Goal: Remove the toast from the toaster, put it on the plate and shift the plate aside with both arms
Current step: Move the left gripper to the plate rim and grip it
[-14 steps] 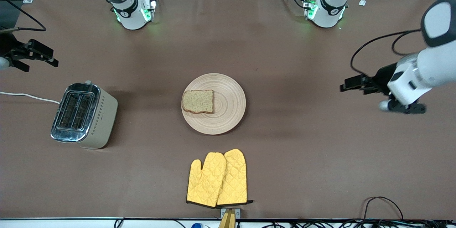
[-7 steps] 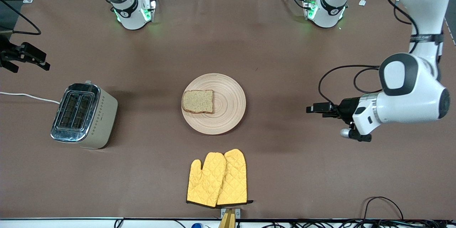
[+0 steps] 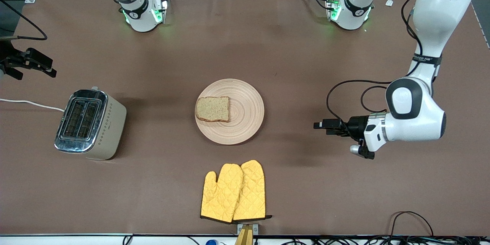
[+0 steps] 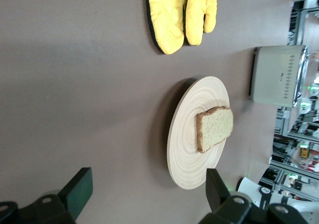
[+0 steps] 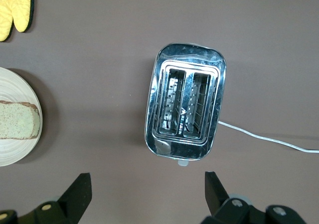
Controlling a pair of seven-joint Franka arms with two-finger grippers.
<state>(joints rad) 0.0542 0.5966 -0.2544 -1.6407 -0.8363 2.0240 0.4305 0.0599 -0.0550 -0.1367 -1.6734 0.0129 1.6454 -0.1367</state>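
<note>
Left pincer [image 3: 319, 125] open beside plate [image 3: 250, 122]; right pincer [image 3: 48, 69] open above toaster [image 3: 90, 124]; toast [image 3: 213, 109] on plate.

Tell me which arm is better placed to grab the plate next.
Left, likely. The left gripper is open, raised above the table beside the plate, facing it. The right gripper is open above the toaster, well away from the plate.

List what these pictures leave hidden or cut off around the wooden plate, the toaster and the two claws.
- Front view: the right claw shows, but the frame edge cuts off its wrist.
- Front view: the underside of the brown speckled toast slice is hidden against the round light-wood plate.
- Right wrist view: the depths of the cream, chrome-topped toaster slots are too dark to read.
- Left wrist view: the open left claw has its base cut off.
</note>
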